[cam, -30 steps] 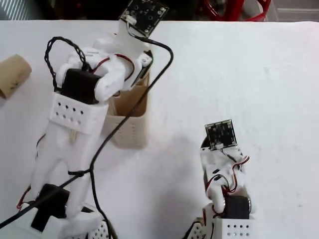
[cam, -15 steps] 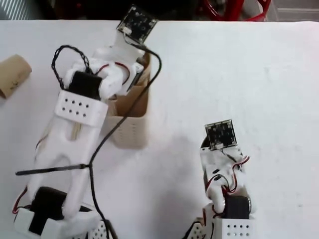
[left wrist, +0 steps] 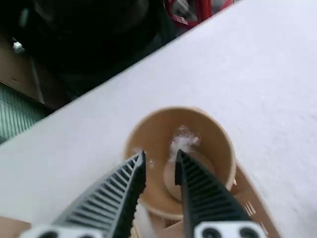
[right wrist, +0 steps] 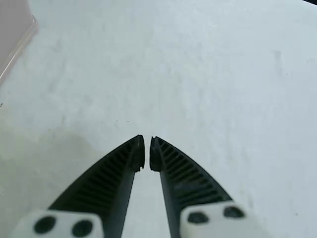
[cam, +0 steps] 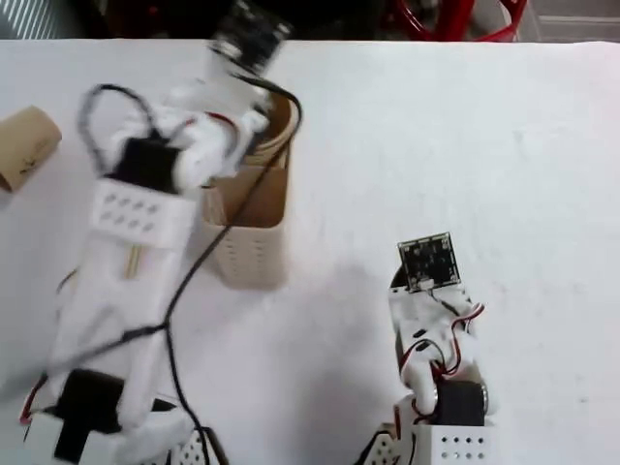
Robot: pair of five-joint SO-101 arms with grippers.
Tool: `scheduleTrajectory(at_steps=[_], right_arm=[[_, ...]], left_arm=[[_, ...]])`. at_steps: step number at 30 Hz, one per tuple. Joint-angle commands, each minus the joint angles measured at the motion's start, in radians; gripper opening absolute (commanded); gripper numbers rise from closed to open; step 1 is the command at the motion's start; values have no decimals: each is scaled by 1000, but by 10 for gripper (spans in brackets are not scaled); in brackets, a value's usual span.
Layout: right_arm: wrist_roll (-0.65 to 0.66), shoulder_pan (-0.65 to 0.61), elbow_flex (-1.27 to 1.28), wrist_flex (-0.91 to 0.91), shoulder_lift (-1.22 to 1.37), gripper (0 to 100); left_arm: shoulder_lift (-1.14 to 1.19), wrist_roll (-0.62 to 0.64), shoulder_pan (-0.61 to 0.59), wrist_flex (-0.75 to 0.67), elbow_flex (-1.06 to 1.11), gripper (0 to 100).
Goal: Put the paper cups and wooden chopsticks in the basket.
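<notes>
Note that the left claw (left wrist: pixel 159 158), narrowly parted and empty, has drawn back above the brown paper cup (left wrist: pixel 198 134) seated in the tan perforated basket (cam: pixel 254 254); collect next the second brown paper cup (cam: pixel 27 145) lying on the white desk (cam: pixel 465 145).

White table (cam: pixel 465 145), matte top; red tubing (cam: pixel 455 17) just past its far edge, dark room behind; grey slatted panel (cam: pixel 27 17) beyond the far left corner; left wrist view: green ribbed surface (left wrist: pixel 15 116) lower than the table edge; right wrist view: pale pink rim (right wrist: pixel 17 37) on the table, can't tell what it is.
</notes>
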Motion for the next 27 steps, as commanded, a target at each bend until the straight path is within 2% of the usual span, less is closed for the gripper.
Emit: scheduleTrajectory(at_steps=[1, 4, 7, 9, 11, 16, 21, 27], right_arm=[[-2, 12, -6, -16, -7, 38], [-2, 12, -6, -16, -7, 38], [-2, 12, -6, -16, -7, 38], [-2, 12, -6, -16, -7, 38], [-2, 12, -6, -16, -7, 38], [-2, 5, -6, -16, -7, 38], [2, -22, 6, -15, -5, 38], [41, -59, 21, -16, -5, 36]], left_arm=[[-125, 9, -56, 84, -143, 124], [-189, 9, -170, 126, -170, 124], [-222, -3, -380, 127, -169, 142], [-216, -44, -545, 112, -166, 199], [-185, -104, -687, 94, -143, 246], [-22, -193, -932, 26, -34, 216], [219, -230, -1018, -117, 26, 240], [469, -371, -1006, -304, 21, 243]])
